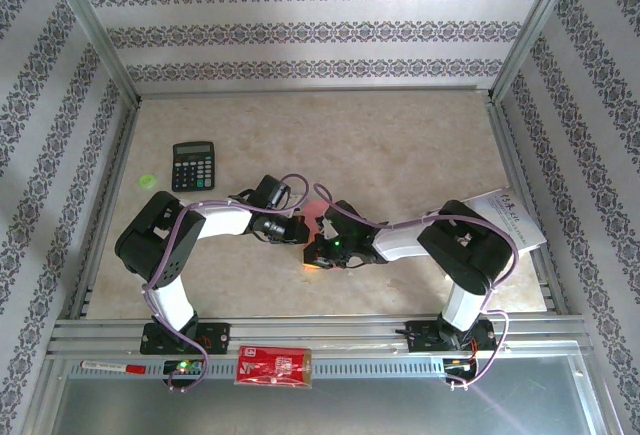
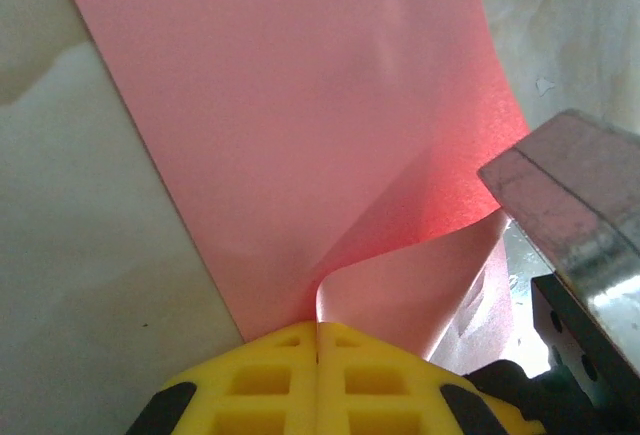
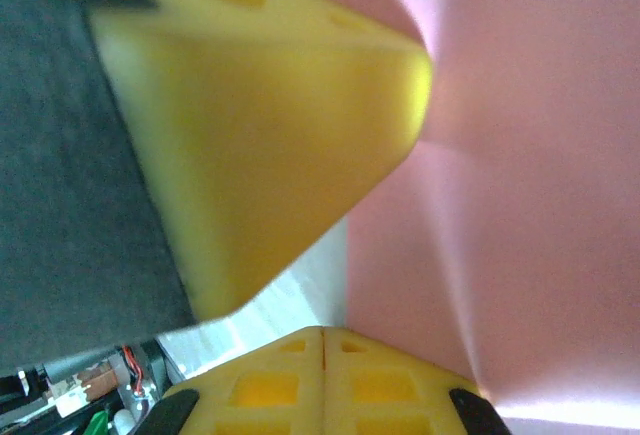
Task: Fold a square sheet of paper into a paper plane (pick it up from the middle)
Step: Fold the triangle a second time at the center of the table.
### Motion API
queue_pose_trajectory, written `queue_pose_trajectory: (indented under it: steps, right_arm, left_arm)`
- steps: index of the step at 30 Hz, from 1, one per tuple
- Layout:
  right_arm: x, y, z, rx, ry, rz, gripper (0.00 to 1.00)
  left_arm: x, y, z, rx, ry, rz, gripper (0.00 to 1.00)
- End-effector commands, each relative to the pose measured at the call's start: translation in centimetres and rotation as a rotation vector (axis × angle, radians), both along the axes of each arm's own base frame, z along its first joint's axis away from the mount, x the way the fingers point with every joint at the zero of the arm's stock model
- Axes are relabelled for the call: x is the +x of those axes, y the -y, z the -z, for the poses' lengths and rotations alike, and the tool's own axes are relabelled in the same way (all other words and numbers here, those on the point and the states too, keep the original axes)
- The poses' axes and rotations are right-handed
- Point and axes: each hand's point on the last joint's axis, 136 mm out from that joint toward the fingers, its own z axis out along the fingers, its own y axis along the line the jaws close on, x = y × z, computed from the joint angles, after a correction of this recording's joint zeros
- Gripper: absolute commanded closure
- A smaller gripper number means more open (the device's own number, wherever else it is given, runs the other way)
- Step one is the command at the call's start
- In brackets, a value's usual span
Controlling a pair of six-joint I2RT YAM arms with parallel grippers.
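Left wrist: sheet (image 2: 320, 135) pinched; overhead: calculator (image 1: 193, 165).

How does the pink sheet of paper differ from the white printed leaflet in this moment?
Colour: the pink sheet is plain; the white leaflet carries print. Pose: the pink sheet is bent up into a curl, while the leaflet lies flat on the table. Contact: the left gripper is shut on the pink sheet; nothing holds the leaflet, which lies at the table's right edge beside the right arm. Both are thin paper.
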Motion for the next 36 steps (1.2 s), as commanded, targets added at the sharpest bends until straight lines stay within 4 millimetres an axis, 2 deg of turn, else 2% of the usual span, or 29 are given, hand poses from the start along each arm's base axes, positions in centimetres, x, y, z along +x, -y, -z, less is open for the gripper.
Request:
queue_pose_trajectory:
  steps: [1, 6, 9, 12, 16, 19, 22, 29, 36]
  right_arm:
    - [-3.0, 1.8, 2.1, -0.084, -0.083, -0.017, 0.99]
    - [-4.1, 1.2, 1.9, -0.072, -0.099, -0.059, 1.00]
    - [-4.0, 0.5, 0.7, -0.031, -0.086, -0.088, 0.99]
    - [-2.2, 0.5, -1.4, 0.024, -0.042, -0.049, 0.99]
    - [1.0, 2.2, -2.9, 0.037, 0.017, 0.052, 0.99]
    - [2.7, 3.2, -2.9, 0.016, 0.042, 0.105, 1.00]
    - [3.6, 3.2, -2.8, 0.004, 0.055, 0.113, 1.00]
    - [4.4, 2.8, -1.8, -0.014, 0.045, 0.100, 1.00]
    - [4.3, 4.3, 0.2, -0.069, 0.015, 0.110, 1.00]
  left_arm:
    - [-3.5, -3.8, 5.2, 0.232, -0.132, -0.011, 1.00]
    - [-3.4, -3.9, 5.1, 0.237, -0.131, -0.011, 1.00]
    - [-3.4, -3.9, 5.1, 0.239, -0.130, -0.009, 1.00]
    - [-3.4, -3.8, 5.1, 0.237, -0.132, -0.009, 1.00]
    - [-3.5, -3.9, 5.2, 0.236, -0.136, -0.011, 1.00]
    - [-3.5, -3.8, 5.2, 0.234, -0.136, -0.011, 1.00]
    - [-3.5, -3.8, 5.2, 0.233, -0.136, -0.011, 1.00]
    - [-3.5, -3.7, 5.2, 0.231, -0.139, -0.008, 1.00]
    - [-3.5, -3.7, 5.2, 0.233, -0.139, -0.004, 1.00]
